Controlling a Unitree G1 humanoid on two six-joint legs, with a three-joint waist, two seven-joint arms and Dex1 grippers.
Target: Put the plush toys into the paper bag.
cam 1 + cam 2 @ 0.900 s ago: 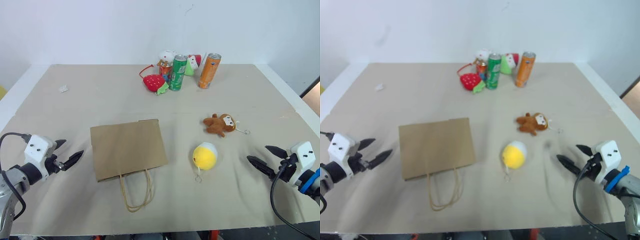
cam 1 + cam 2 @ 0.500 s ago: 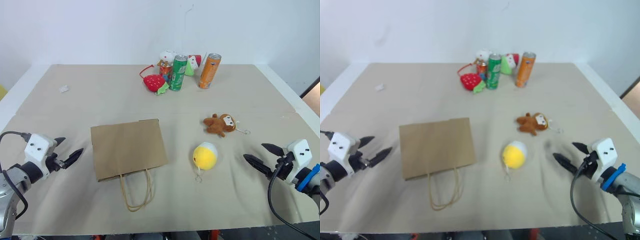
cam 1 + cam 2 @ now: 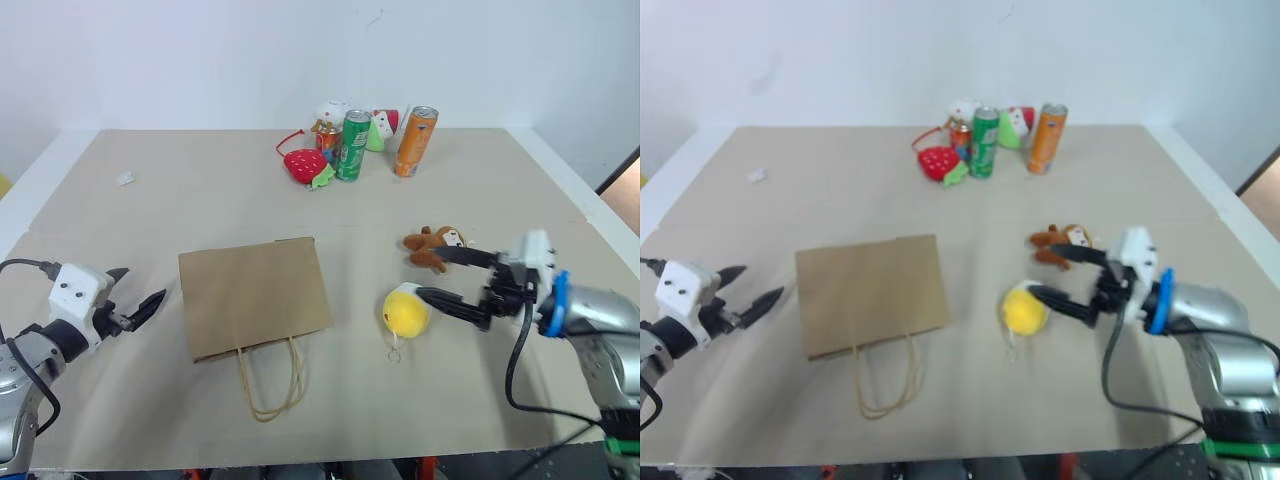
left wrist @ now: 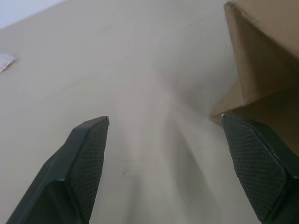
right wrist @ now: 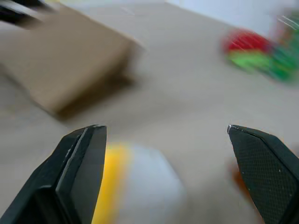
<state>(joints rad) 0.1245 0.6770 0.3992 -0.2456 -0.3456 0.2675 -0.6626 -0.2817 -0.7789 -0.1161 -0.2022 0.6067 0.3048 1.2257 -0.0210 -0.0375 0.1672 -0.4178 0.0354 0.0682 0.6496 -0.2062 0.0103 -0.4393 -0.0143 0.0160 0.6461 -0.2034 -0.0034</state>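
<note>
Since the earlier shot the right gripper (image 3: pixel 447 275) had swung in from the table's right edge toward the middle, while the left gripper (image 3: pixel 135 297) had barely budged, parked at about 9 o'clock from the paper bag (image 3: pixel 254 296). Both had their fingers spread wide with nothing in them. The yellow-and-white ball plush (image 3: pixel 406 310) sat right at the tip of the right gripper's nearer finger, at roughly 7 o'clock from the point between the tips, and the monkey plush (image 3: pixel 433 248) was by the farther finger, around 1 o'clock. So the right arm was clearly the one for both toys. The bag lay flat at about 9 o'clock from the ball, cord handles (image 3: pixel 268 383) pointing toward the robot, its long axis running left-right. Looks like the ball gets grabbed first, just my guess.
</note>
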